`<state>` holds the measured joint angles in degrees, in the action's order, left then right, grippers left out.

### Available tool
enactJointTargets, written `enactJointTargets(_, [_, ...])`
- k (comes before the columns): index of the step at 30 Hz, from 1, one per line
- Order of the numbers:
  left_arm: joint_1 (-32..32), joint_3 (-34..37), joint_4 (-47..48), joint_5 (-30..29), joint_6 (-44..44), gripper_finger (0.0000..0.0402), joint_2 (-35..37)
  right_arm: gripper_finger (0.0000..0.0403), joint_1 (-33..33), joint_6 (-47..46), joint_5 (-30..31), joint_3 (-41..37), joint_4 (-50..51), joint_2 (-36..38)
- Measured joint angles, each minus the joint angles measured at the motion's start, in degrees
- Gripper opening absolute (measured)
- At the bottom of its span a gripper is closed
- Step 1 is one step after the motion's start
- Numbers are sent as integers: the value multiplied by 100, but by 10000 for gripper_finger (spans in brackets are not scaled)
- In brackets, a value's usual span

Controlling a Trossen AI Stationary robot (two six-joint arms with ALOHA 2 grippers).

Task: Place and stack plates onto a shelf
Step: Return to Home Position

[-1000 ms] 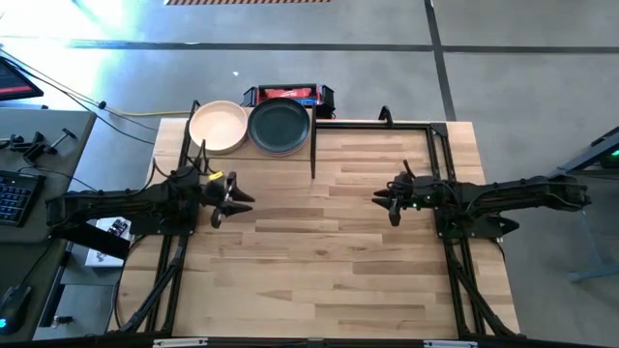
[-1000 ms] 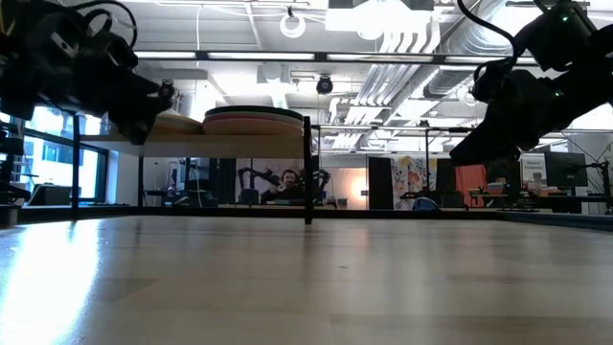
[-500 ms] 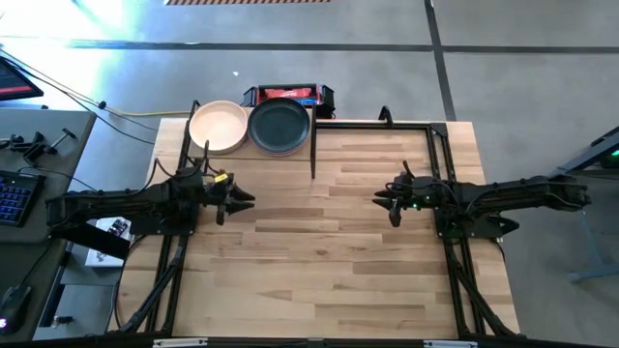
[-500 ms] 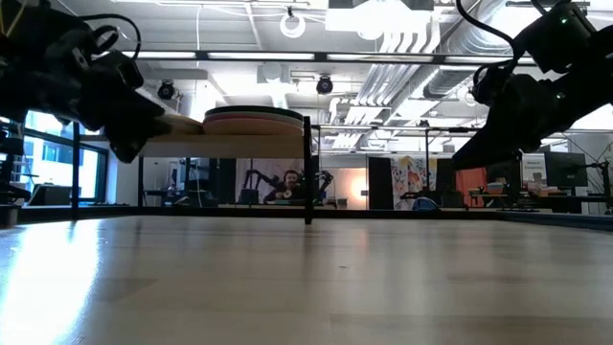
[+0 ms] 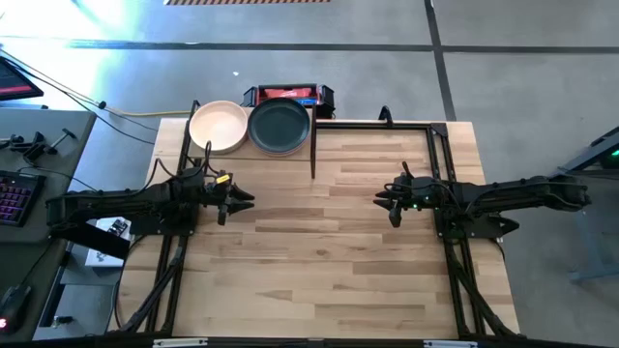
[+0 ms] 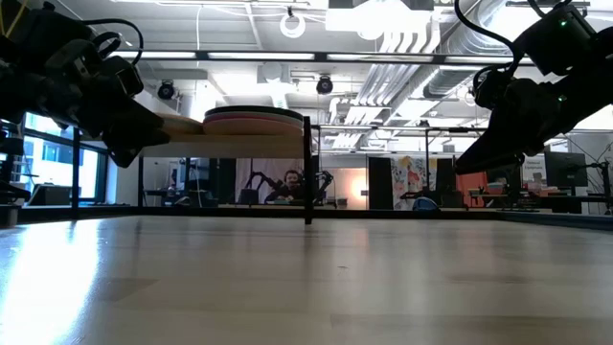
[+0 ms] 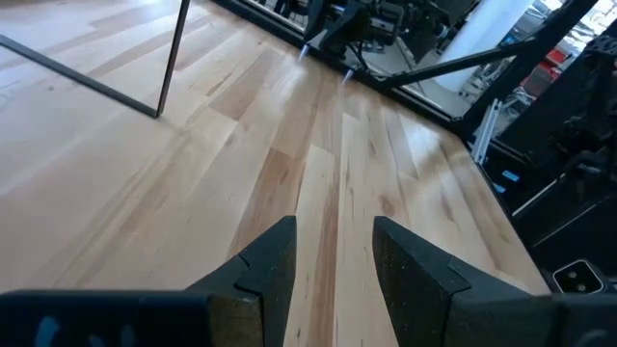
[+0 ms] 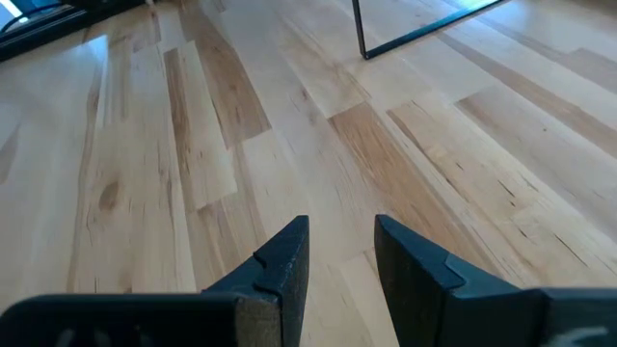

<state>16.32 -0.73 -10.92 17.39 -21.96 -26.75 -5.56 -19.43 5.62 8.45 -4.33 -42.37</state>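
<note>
light plank-patterned wood makes up the desk [image 5: 329,261], which is framed by black rails and set in an open workshop with ducts and strip lights overhead.

the left jaws are held above the left part of the desk and pointed toward its middle. their fingers [image 7: 268,268] are parted by a narrow gap and nothing is gripped between them; only planks are seen through the gap. the left arm [image 5: 116,206] is extended in from the left edge.

the right jaws are held above the right part of the desk, pointed toward the left jaws and kept well apart from them. their fingers [image 8: 286,262] are likewise set slightly apart, with nothing held. the right arm [image 5: 508,196] is extended in from the right edge. in the low view both jaws are shown raised off the wood.

at the far left corner of the desk the shelf [image 6: 230,144] is carried on thin black posts [image 6: 307,172]. the plates are stacked on it in two piles set close side by side. a peach plate [image 5: 218,127] is seen on top of the pile nearer the left edge, and a dark blue-green plate [image 5: 280,126] on top of the other. in the low view pink rims [image 6: 251,117] are made out in the latter pile, but the number of plates cannot be told.

a red and black box [image 5: 287,93] is set just beyond the shelf. a person [image 6: 287,182] is seen far off in the room.
</note>
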Motion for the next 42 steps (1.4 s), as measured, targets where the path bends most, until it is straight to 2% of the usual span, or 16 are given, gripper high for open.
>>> enactJointTargets(6, [-74,0,52,-7,0,126,176,108,0,1,1,2,258,376])
enactJointTargets(12, [-254,0,75,-7,4,126,865,108,0,0,1,4,767,1473])
enactJointTargets(18, [-374,0,81,-4,4,126,1471,108,0,-1,0,4,818,2441])
enactJointTargets(27, [-497,0,82,1,4,126,1916,108,0,-1,1,4,834,3819])
enactJointTargets(32, [-551,0,83,0,4,126,2001,108,0,-1,1,4,837,4236])
enactJointTargets(39, [-599,0,96,2,4,126,2160,108,159,-1,1,4,882,4234])
enactJointTargets(42, [-599,0,92,2,4,126,2259,108,253,-1,1,-349,234,4236])
